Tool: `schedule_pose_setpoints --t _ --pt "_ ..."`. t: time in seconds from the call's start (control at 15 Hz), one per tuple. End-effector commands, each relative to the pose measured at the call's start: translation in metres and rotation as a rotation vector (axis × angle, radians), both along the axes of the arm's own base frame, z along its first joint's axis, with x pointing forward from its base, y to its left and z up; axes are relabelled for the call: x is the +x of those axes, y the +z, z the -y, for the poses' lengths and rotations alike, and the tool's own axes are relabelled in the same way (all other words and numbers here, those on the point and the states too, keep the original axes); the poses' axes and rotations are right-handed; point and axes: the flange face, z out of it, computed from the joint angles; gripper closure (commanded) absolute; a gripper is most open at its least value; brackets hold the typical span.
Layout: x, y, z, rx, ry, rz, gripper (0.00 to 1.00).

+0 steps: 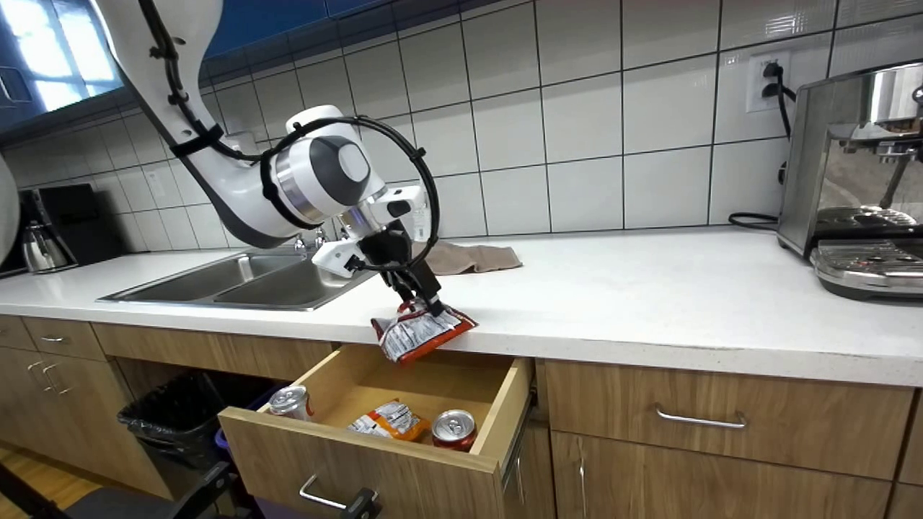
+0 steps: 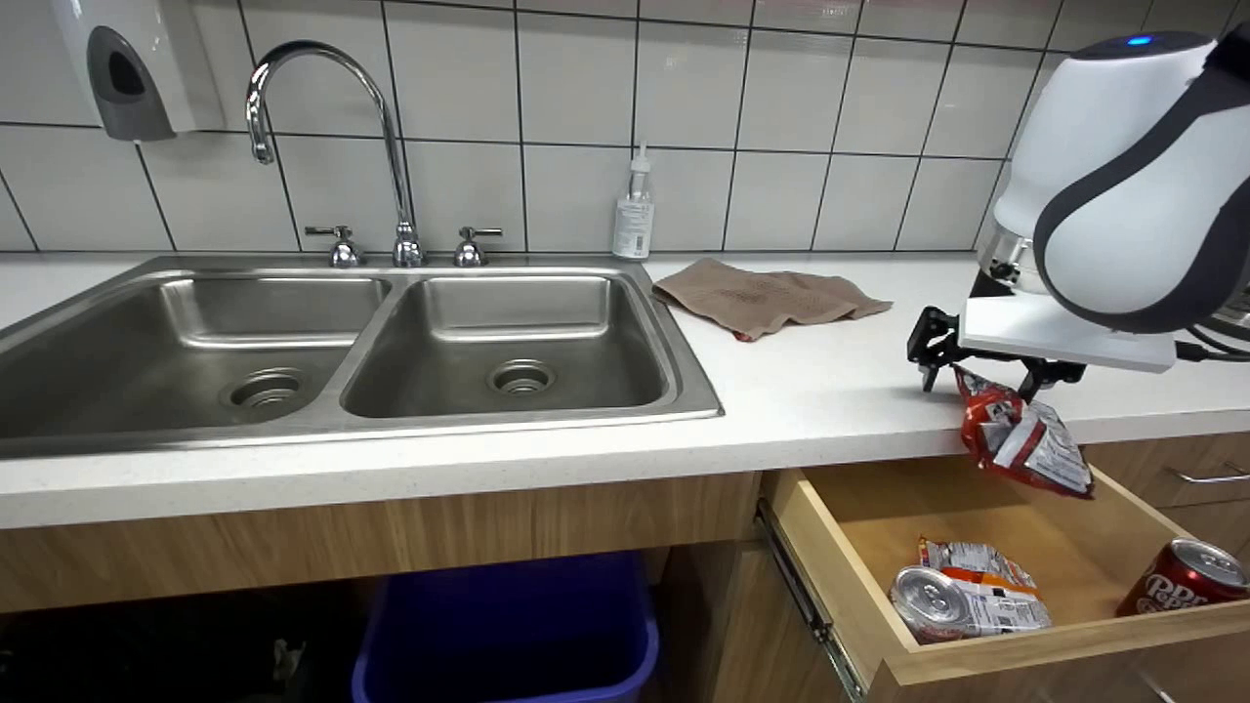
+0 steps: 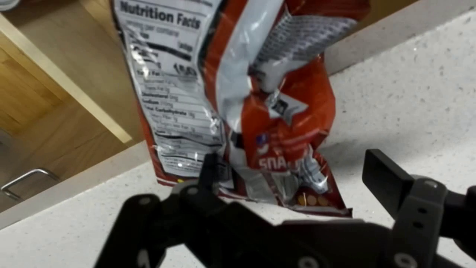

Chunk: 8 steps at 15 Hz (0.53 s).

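My gripper [image 1: 425, 306] is over the counter's front edge, its fingers spread in the wrist view [image 3: 293, 163]. A crumpled red and silver snack bag [image 1: 425, 337] is between and below the fingers, its lower part over the open drawer [image 2: 1050, 532]. The bag [image 3: 238, 96] lies against or close to the left finger in the wrist view, with a gap to the right finger. I cannot tell whether it rests on the counter edge or is dropping. Inside the drawer are an orange snack bag [image 1: 396, 420], a dark red can [image 2: 1187, 576] and a silver-topped can [image 1: 290, 401].
A double sink [image 2: 527, 342] is set in the white counter [image 1: 613, 303]. A brown cloth [image 2: 771, 296] and a clear pump bottle [image 2: 634, 215] are beside it. An espresso machine [image 1: 865, 180] stands on the counter. A blue bin [image 2: 508, 625] is under the sink.
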Motion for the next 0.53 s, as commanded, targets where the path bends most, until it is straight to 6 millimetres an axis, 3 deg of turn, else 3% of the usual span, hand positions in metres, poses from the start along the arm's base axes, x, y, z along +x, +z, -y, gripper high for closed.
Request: schedule_pose_setpoints --t 0.0,0.47 --pt "-0.024 0.010 -0.008 0.020 0.000 0.012 0.00" --pt "-0.041 0.020 -0.022 0.023 0.009 0.023 0.00"
